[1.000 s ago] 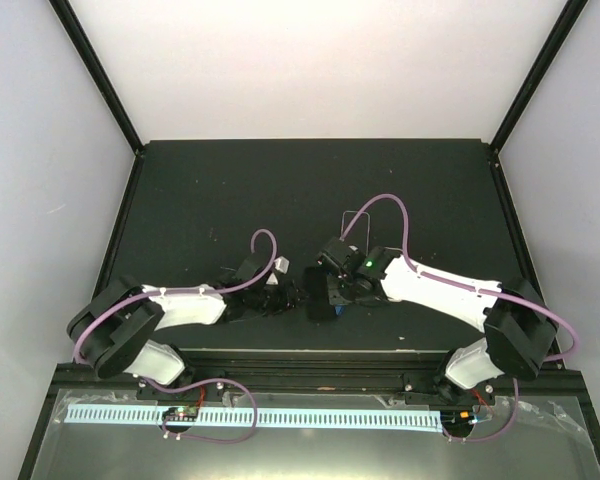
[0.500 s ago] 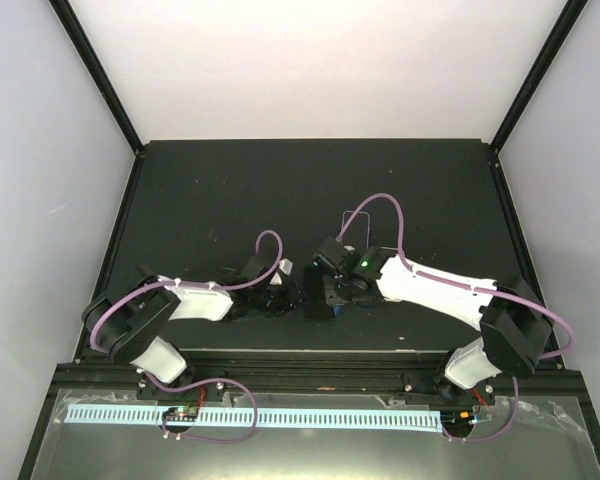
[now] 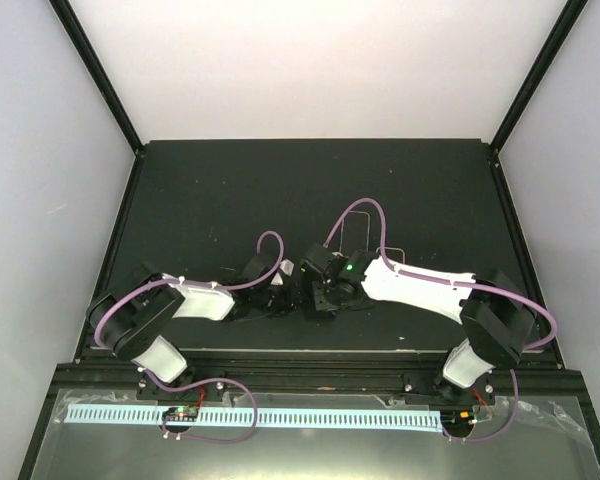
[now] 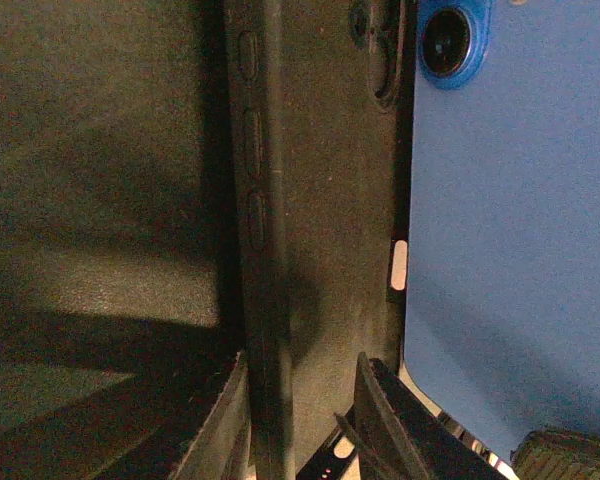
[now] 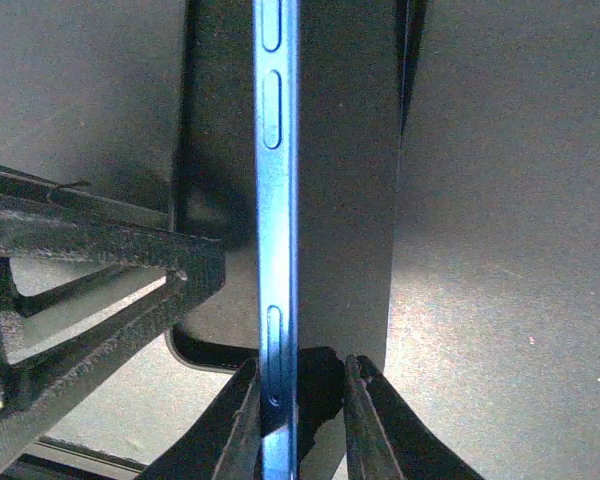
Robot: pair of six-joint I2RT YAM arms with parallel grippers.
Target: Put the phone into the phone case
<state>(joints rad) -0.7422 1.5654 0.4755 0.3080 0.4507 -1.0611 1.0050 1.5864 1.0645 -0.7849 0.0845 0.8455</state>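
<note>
— Surface, room?
— Black table (image 3: pixel 230 190), white walls (image 3: pixel 310 70) around you.
— What's in the case (image 4: pixel 320 200)?
— Blue phone (image 4: pixel 510 250) just beside it, not seated. Your left gripper (image 4: pixel 300 430) straddles the case wall, your right gripper (image 5: pixel 302 420) straddles the phone's edge; grip unclear on both.

a dark matte table (image 3: pixel 280 190) fills the centre. pale lilac side walls (image 3: pixel 40 200) stand at 9 and 3 o'clock, a white back wall (image 3: pixel 310 60) at 12. black frame posts (image 3: pixel 95 70) edge the corners. the light is soft and even.
</note>
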